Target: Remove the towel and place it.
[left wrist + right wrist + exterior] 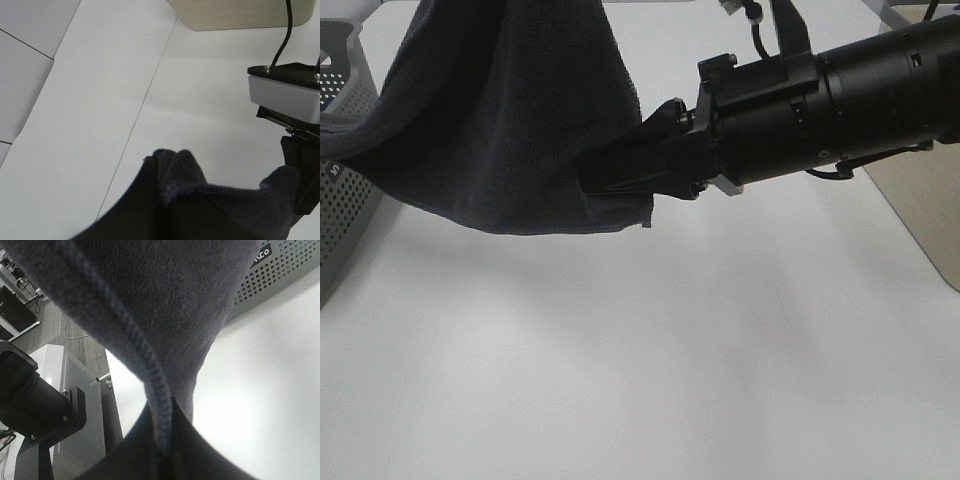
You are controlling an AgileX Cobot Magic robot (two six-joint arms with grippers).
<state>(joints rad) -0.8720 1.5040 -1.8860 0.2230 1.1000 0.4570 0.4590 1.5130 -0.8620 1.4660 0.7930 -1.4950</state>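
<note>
The towel (500,120), very dark and hemmed, hangs from above the top edge of the exterior high view, and one side drapes over the grey perforated basket (345,90). My right gripper (605,185) reaches in from the right and is shut on the towel's lower edge near its corner. The right wrist view shows the hem (160,405) pinched between the right gripper's (162,452) fingers. My left gripper (160,220) is outside the exterior high view. In the left wrist view it is shut on a bunched fold of the towel (190,180).
The white table (670,350) spreads below the hanging cloth. A beige surface (920,200) lies past its right edge. The basket wall (280,275) is behind the towel in the right wrist view. The left arm (30,395) stands near a white cabinet (75,390).
</note>
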